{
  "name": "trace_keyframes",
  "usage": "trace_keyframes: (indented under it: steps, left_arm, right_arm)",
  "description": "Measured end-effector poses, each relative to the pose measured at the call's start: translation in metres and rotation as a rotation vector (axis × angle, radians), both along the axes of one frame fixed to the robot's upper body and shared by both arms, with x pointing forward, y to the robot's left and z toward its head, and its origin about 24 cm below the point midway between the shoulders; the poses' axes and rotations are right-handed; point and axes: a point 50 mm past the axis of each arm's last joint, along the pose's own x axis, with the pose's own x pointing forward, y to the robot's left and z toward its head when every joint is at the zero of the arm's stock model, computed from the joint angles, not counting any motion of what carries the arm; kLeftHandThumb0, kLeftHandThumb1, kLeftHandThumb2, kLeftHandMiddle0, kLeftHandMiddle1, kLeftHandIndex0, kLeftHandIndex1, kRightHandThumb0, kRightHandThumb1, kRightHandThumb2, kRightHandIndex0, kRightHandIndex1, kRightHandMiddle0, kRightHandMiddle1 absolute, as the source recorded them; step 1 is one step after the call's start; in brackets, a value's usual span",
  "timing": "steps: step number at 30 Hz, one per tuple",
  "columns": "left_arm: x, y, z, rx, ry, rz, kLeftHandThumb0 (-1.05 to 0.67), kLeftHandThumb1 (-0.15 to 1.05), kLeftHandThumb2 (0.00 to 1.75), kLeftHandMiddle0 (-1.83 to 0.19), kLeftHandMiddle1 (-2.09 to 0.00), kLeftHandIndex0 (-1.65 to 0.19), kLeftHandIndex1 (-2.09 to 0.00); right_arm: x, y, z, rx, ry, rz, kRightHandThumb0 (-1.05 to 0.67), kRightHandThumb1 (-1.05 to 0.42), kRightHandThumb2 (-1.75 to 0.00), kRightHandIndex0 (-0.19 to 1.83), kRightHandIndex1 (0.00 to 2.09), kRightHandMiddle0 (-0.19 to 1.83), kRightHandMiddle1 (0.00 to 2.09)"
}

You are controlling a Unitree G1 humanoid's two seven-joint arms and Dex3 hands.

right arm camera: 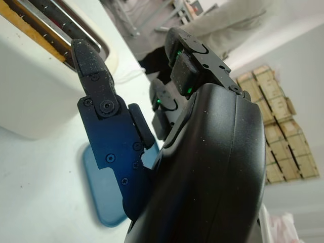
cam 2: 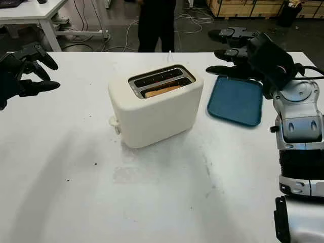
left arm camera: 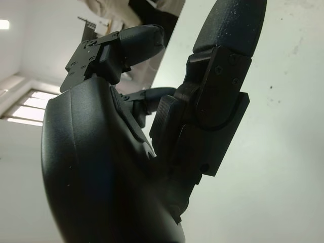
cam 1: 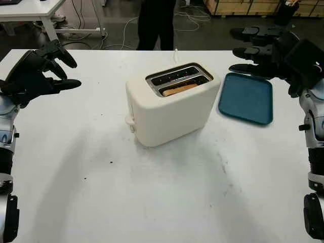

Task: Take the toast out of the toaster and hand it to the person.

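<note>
Left eye view shows one cream two-slot toaster [cam 1: 169,104] standing near the middle of the white table [cam 1: 152,197]. One slice of toast [cam 1: 180,89] sits low in the nearer slot; the farther slot looks dark. One blue tray [cam 1: 247,98] lies flat just beside the toaster, on the robot's right. The left hand [cam 1: 38,73] hovers over the table's left edge, holding nothing. The right hand [cam 1: 268,53] hovers open above the tray's far edge, also holding nothing. One person [cam 1: 156,23] in dark trousers stands beyond the table.
</note>
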Motion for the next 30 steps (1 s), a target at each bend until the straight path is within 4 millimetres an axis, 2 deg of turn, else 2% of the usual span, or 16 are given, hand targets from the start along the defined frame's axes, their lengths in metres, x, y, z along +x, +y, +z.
trace_keyframes:
  steps: [5,10,11,12,13,16,18,23,28,30]
  left_arm:
    - [0.0,0.0,0.0,0.0,-0.005,-0.003,-1.05,0.92,0.09,-0.32,-1.74,-0.16,-1.68]
    - [0.0,0.0,0.001,0.0,-0.005,-0.004,-1.05,0.92,0.1,-0.21,-1.75,-0.15,-1.69]
    - [0.0,0.0,0.001,0.0,-0.006,-0.004,-1.05,0.92,0.09,-0.27,-1.75,-0.15,-1.69]
    - [0.0,0.0,0.001,0.0,-0.006,-0.003,-1.05,0.92,0.07,-0.63,-1.65,-0.15,-1.7]
    - [0.0,0.0,0.001,0.0,-0.008,-0.002,-1.05,0.92,0.07,-0.78,-1.59,-0.15,-1.7]
    - [0.0,0.0,0.001,0.0,-0.009,-0.001,-1.05,0.92,0.08,-0.36,-1.7,-0.15,-1.7]
    - [0.0,0.0,0.001,0.0,-0.01,-0.003,-1.05,0.92,0.07,-0.23,-1.74,-0.15,-1.7]
    - [0.0,0.0,0.001,0.001,-0.01,-0.004,-1.05,0.92,0.08,-0.18,-1.74,-0.15,-1.69]
    - [-0.001,-0.001,0.001,-0.001,-0.003,-0.014,-1.05,0.92,0.07,-0.14,-1.75,-0.14,-1.68]
    - [-0.001,-0.001,0.001,0.001,-0.001,-0.017,-1.05,0.92,0.07,-0.14,-1.75,-0.14,-1.69]
  right_arm:
    - [-0.001,0.0,-0.001,0.002,0.01,-0.003,-0.51,-0.78,0.0,0.52,0.0,0.49,0.0]
    - [-0.002,-0.003,-0.007,0.005,0.026,-0.012,-0.54,-0.78,-0.01,0.53,0.01,0.49,0.01]
    - [-0.003,-0.004,-0.008,0.006,0.03,-0.014,-0.53,-0.78,0.0,0.53,0.01,0.49,0.01]
    - [-0.003,-0.004,-0.009,0.008,0.033,-0.017,-0.51,-0.78,0.0,0.53,0.01,0.5,0.01]
    - [-0.003,-0.005,-0.01,0.01,0.035,-0.02,-0.51,-0.78,0.0,0.53,0.01,0.5,0.01]
    - [-0.005,-0.008,-0.011,0.015,0.032,-0.031,-0.51,-0.79,0.0,0.54,0.01,0.51,0.01]
    - [-0.006,-0.009,-0.012,0.015,0.035,-0.034,-0.5,-0.79,0.0,0.54,0.01,0.51,0.01]
    - [-0.006,-0.009,-0.014,0.012,0.041,-0.04,-0.57,-0.8,0.0,0.55,0.02,0.51,0.01]
    - [-0.006,-0.009,-0.014,0.014,0.042,-0.039,-0.51,-0.79,0.0,0.53,0.01,0.51,0.01]
    - [-0.006,-0.009,-0.014,0.013,0.041,-0.039,-0.54,-0.79,0.0,0.54,0.01,0.51,0.01]
